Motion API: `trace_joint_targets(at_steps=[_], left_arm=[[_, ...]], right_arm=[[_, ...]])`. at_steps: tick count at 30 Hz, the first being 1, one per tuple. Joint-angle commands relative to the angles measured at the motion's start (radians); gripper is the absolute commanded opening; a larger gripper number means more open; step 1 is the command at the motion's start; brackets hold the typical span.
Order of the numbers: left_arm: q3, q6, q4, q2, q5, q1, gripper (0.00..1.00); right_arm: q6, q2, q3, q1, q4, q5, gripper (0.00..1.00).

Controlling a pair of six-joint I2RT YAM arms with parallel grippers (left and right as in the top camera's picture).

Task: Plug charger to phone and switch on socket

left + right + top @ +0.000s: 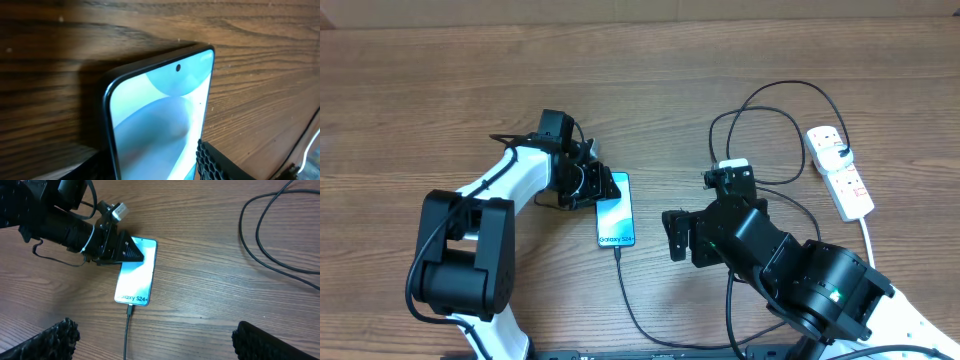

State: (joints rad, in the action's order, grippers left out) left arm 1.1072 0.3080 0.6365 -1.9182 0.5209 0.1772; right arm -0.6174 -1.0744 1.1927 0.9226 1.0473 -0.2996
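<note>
The phone point(616, 222) lies flat, its light blue screen up and the "Galaxy S24+" text at the near end. It also shows in the right wrist view point(134, 282) and the left wrist view point(160, 115). The charger's connector tip point(617, 252) sits in the phone's near end, also in the right wrist view point(130, 311). Its black cable point(638, 325) runs toward the front edge, and loops point(760, 110) lead to the plug in the socket point(847, 185). My left gripper point(598, 187) point(155, 162) is part open at the phone's far end. My right gripper point(688, 238) point(155, 345) is open and empty, right of the phone.
The socket's white cord point(869, 240) runs down the right side of the wooden table point(440, 90). Black cable loops point(270, 245) lie on the wood between the right arm and the socket.
</note>
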Motion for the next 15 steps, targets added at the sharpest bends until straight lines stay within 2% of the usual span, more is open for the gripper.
trace_joint_targets(at_steps=[1,8,15], left_arm=[[-0.062,0.011,0.016,-0.090,-0.270,-0.006,0.53],[-0.062,0.014,-0.007,-0.090,-0.260,-0.006,0.54],[-0.062,0.014,-0.069,-0.090,-0.180,-0.006,0.54]], right_arm=[[-0.008,0.007,-0.005,-0.003,-0.008,-0.014,1.00],[-0.008,0.007,-0.005,-0.003,-0.005,-0.014,1.00],[-0.008,0.007,-0.005,-0.003,-0.003,-0.014,1.00]])
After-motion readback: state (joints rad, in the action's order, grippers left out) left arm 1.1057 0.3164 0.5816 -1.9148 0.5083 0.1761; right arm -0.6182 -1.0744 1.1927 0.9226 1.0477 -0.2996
